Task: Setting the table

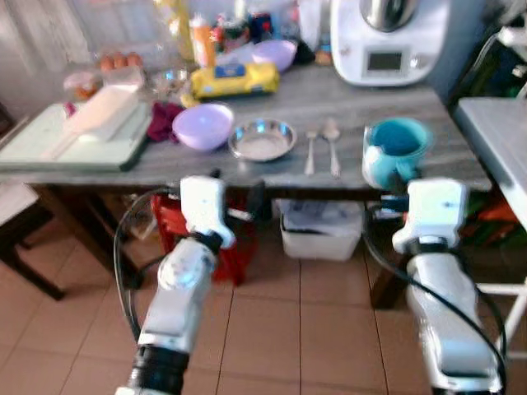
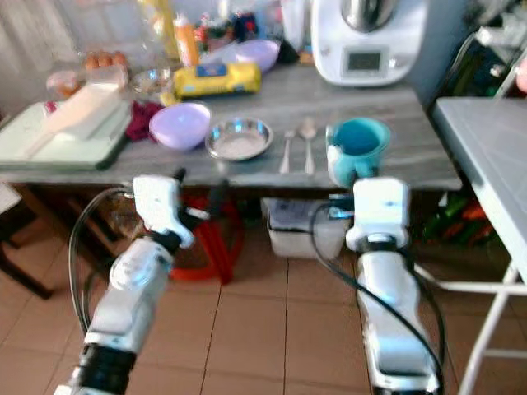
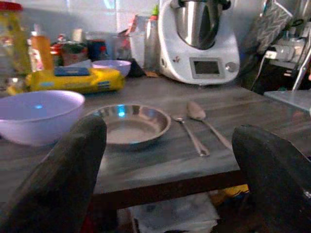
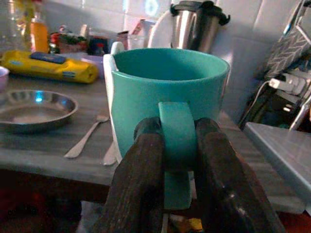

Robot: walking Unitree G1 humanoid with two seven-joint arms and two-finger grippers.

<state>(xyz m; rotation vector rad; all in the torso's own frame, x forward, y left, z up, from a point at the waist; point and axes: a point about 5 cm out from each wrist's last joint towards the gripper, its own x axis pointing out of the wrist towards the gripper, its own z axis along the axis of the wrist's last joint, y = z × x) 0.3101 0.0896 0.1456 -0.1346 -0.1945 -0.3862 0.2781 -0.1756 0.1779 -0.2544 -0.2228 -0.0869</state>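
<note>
Teal glazed mug (image 4: 165,97), loop handle pinched by right hand (image 4: 177,160).

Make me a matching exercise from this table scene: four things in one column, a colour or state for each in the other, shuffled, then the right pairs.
Things:
1. mug
2. bowl
3. metal plate
4. left gripper

Colour or state:
A. lilac
B. open, holding nothing
C. teal, handle gripped by the right gripper
D. shiny silver, beside the fork and the spoon

Pairs: 1-C, 2-A, 3-D, 4-B
</note>
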